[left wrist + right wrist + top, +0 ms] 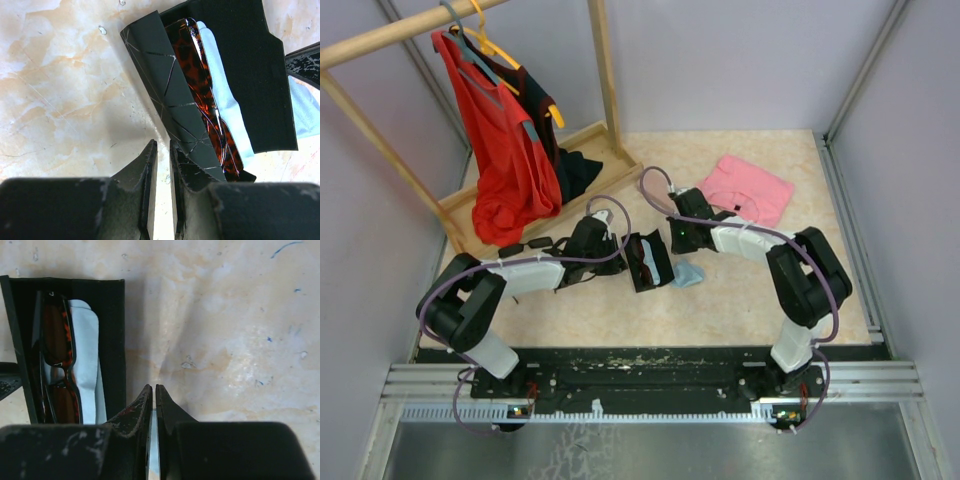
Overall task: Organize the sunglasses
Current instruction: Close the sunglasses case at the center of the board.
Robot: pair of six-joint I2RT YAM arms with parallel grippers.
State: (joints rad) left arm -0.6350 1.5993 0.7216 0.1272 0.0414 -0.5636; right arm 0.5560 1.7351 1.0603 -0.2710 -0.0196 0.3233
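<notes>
Okay, materials first: the reddish-brown sunglasses (195,95) are glossy tortoiseshell plastic w/ dark blotches, folded flat, lying lengthwise inside the black case (252,75), just ahead & right of the left claw (162,147). The case is matte, flat-panelled and spread open. Its near flap (167,95) tilts up, smooth w/ thin crease lines catching light, and stands btwn that claw and the glasses. Under the glasses is a pale blue cloth (220,90), soft & lightly wrinkled. Left claw: tips narrowly parted, bare tabletop showing thru the gap, nothing btwn them. Its right finger (181,172), scuffed black, meets the flap's low end; can't tell if it's pressing or only touching. Right claw (152,387): worn tips pressed almost together, hairline slit only, w/ a pale sliver in it that I can't make out. The same case sits ahead & left of it, apart from the tips. From above, the case lies btwn the two claws. Hidden bits: the near end of the frame is cut off behind the left claw's finger, and the right claw's body blocks the case's lower end. A second blue cloth (688,273) lies just beside the case on the right claw's side. A small dark item (536,244) sits behind the left claw by the forearm, too small to tell. The table (620,310) is mottled beige, marble-look, scuffed. Beyond the right claw is a pink garment (750,188), folded flat. Beyond & left of the left claw stands a wooden rack (603,70) w/ a red shirt (505,150) hanging and a dark garment (575,172) heaped on its base.
</notes>
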